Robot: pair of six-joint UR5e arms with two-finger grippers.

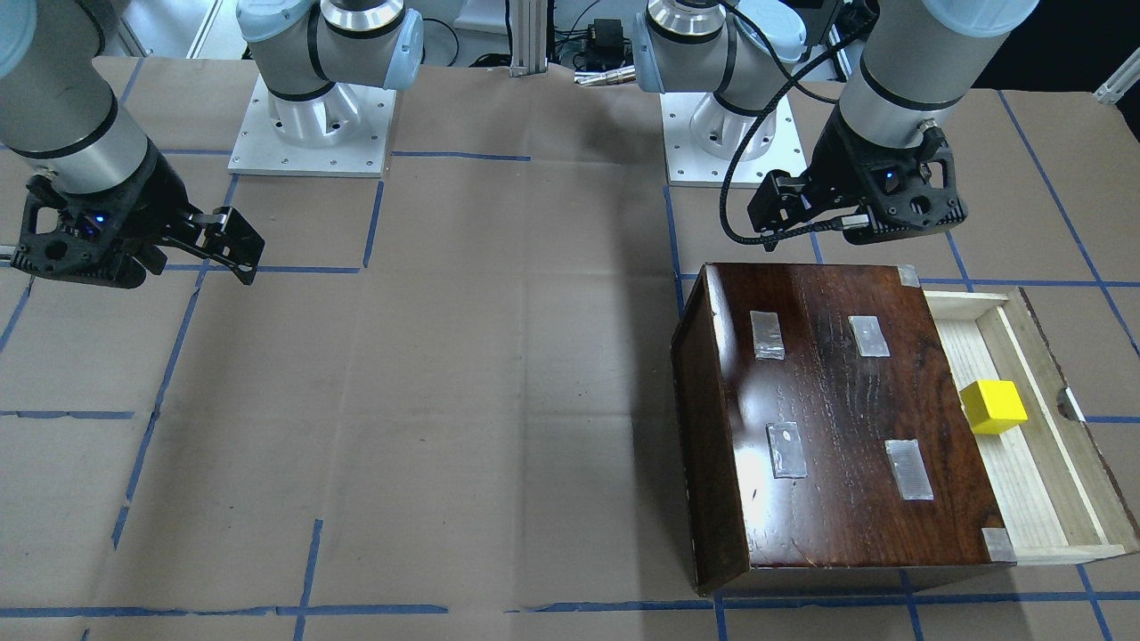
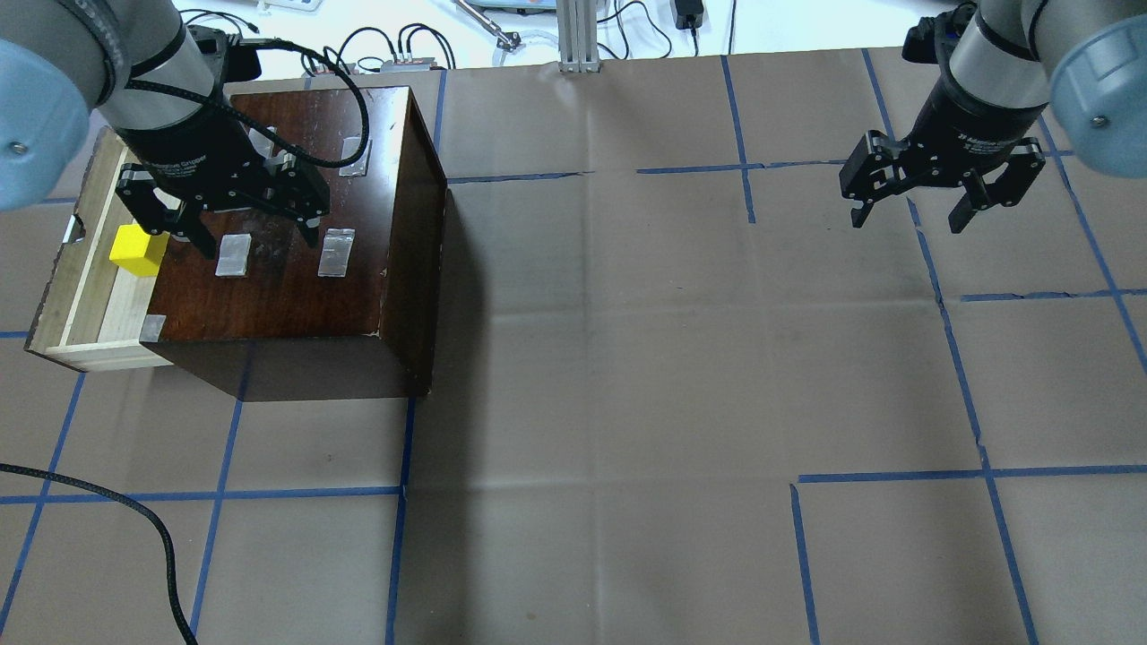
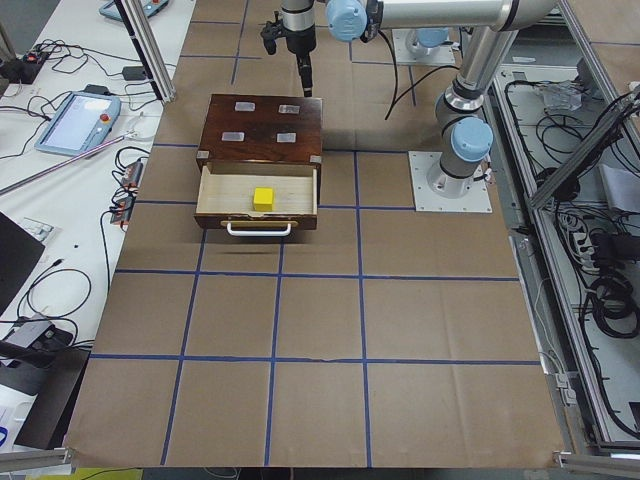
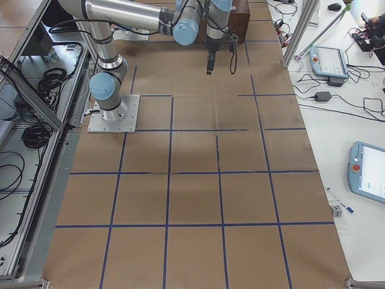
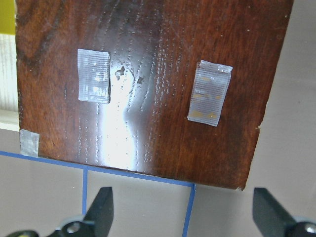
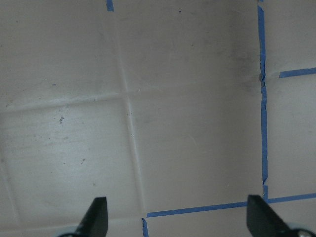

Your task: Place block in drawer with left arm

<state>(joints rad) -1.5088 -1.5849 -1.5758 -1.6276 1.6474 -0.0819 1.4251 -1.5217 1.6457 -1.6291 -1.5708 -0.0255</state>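
The yellow block (image 1: 993,407) lies free in the pulled-out drawer (image 1: 1060,481), about midway along it; it also shows in the overhead view (image 2: 137,250) and the left side view (image 3: 263,198). The drawer (image 2: 85,287) sticks out of the dark-brown cabinet (image 2: 296,206). My left gripper (image 2: 242,231) is open and empty, above the cabinet top (image 5: 148,74), beside the block and not touching it. Its fingertips (image 5: 101,207) frame the cabinet's edge. My right gripper (image 2: 908,215) is open and empty, far off over bare table paper (image 6: 177,123).
Brown paper with blue tape lines (image 2: 591,358) covers the table. A loose black cable (image 2: 134,520) hangs from the left arm. The arm base plates (image 1: 312,133) (image 1: 726,133) sit at the robot's side. Cables and devices (image 2: 394,54) lie beyond the table's far edge.
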